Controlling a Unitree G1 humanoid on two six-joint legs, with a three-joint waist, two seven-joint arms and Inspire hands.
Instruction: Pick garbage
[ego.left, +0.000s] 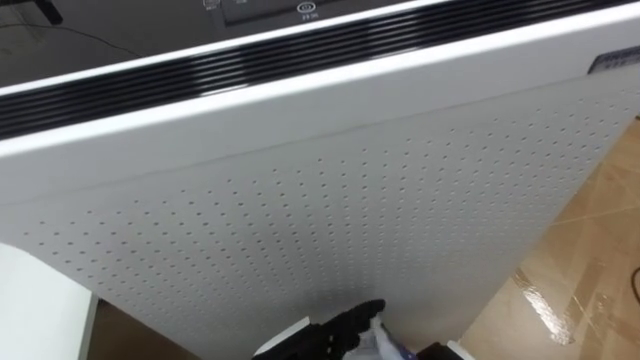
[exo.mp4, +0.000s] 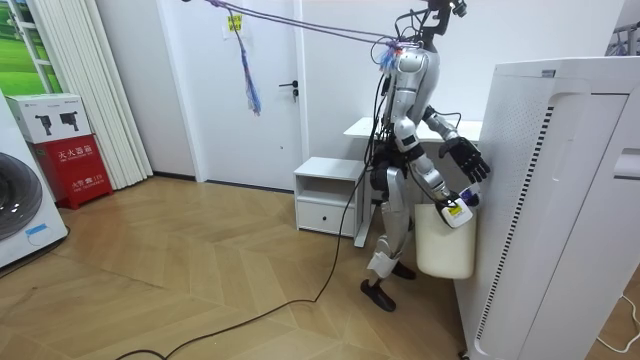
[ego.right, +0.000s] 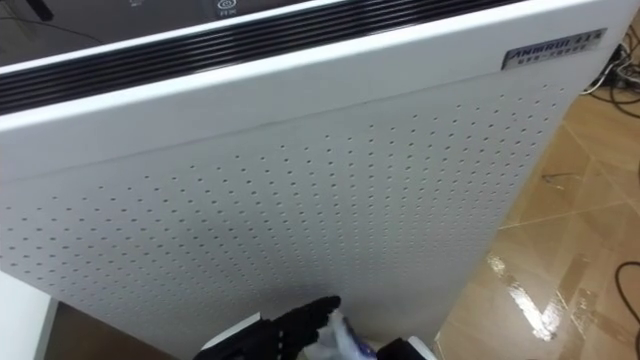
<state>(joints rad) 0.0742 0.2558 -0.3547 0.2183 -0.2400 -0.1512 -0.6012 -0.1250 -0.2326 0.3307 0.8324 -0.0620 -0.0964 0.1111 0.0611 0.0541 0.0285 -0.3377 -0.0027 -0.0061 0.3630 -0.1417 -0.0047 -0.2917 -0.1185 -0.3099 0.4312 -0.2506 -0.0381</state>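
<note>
Right robot hand (exo.mp4: 449, 200) is clamped on the garbage (exo.mp4: 456, 213) (small white-and-blue thing), just above the white bin (exo.mp4: 443, 245) beside the perforated white appliance (exo.mp4: 560, 200). Left robot hand (ego.left: 345, 322) sits higher, fingers spread.

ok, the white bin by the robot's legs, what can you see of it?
The bin is a plain cream-white tub, plastic by its look, rounded at the bottom. It stands upright on the wood floor between the robot's legs and the big white appliance, close against the latter. Its wall is bare and its inside is hidden. The right hand holds a small white-and-blue item at the bin's rim; contact unclear.
</note>
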